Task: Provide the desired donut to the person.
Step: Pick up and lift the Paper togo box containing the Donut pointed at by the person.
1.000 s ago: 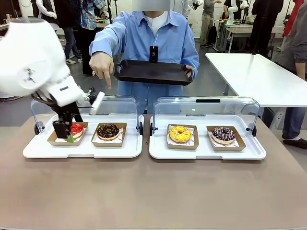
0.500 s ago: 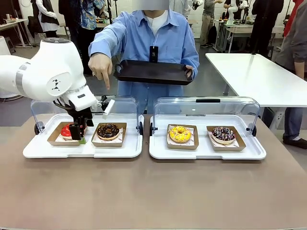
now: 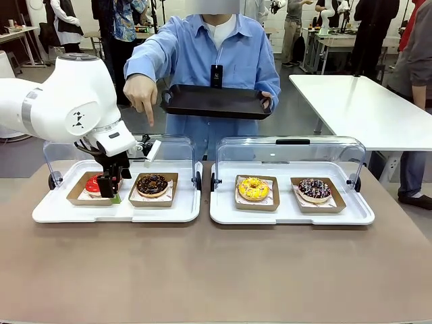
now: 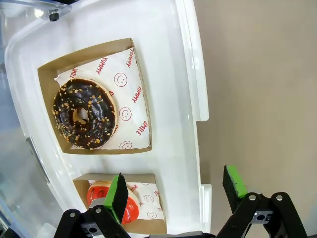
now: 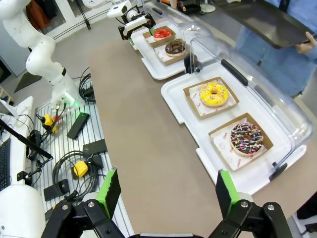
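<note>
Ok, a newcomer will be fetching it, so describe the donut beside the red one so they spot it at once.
On the brown table, take the white tray on the robot's left. The donut lies in its cardboard box nearer the table's middle, beside the red donut. Chocolate glaze with tan crumbs, whereas the other chocolate donut, far right, wears coloured sprinkles.

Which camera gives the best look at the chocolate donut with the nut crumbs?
The left wrist view: the chocolate donut lies close, seen whole from above. The front view shows it small; the right wrist view, tiny and far off.
</note>
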Controlling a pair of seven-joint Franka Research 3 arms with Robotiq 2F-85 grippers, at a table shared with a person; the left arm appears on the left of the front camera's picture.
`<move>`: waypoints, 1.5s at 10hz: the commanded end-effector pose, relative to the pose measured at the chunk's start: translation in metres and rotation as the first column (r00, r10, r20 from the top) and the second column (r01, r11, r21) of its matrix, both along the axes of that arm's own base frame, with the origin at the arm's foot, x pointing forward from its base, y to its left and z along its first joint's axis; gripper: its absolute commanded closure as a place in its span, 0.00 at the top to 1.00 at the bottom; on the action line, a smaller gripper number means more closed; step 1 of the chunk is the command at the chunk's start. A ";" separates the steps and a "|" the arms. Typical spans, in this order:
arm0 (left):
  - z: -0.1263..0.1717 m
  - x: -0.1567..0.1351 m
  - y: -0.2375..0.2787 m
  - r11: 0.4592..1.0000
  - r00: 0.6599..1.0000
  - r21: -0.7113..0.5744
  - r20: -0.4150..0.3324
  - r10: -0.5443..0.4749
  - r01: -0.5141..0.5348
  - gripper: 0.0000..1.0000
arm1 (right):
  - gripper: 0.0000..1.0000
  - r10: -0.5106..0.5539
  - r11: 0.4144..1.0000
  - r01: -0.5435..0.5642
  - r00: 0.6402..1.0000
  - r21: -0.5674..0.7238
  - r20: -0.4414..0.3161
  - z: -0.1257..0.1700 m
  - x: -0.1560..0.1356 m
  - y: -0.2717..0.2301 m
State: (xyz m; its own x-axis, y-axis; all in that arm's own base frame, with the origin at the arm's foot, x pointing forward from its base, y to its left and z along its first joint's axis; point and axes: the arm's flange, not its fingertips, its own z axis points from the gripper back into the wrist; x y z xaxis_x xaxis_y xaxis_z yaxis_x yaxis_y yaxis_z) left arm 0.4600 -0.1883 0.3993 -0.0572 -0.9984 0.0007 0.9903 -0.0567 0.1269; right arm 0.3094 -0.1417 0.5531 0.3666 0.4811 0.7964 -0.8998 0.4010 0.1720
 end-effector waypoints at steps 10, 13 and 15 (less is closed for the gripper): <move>-0.034 0.033 -0.005 0.997 0.994 -0.068 -0.097 -0.043 0.037 1.00 | 1.00 0.013 1.000 -0.013 1.000 0.015 0.016 -0.001 0.002 -0.001; -0.052 0.033 -0.008 0.998 0.990 -0.043 -0.131 -0.057 0.052 1.00 | 1.00 0.013 1.000 -0.013 1.000 0.015 0.016 -0.001 0.002 -0.001; -0.060 0.035 -0.007 0.998 0.990 -0.036 -0.131 -0.057 0.053 1.00 | 1.00 0.013 1.000 -0.013 1.000 0.015 0.016 -0.001 0.002 -0.001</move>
State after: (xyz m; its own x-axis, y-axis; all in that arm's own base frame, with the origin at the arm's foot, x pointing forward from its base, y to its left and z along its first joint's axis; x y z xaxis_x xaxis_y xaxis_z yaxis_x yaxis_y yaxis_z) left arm 0.4879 -0.1978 0.3377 -0.0882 -0.9949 0.0485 0.9961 -0.0884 -0.0024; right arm 0.3094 -0.1417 0.5531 0.3667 0.4811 0.7963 -0.8998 0.4008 0.1722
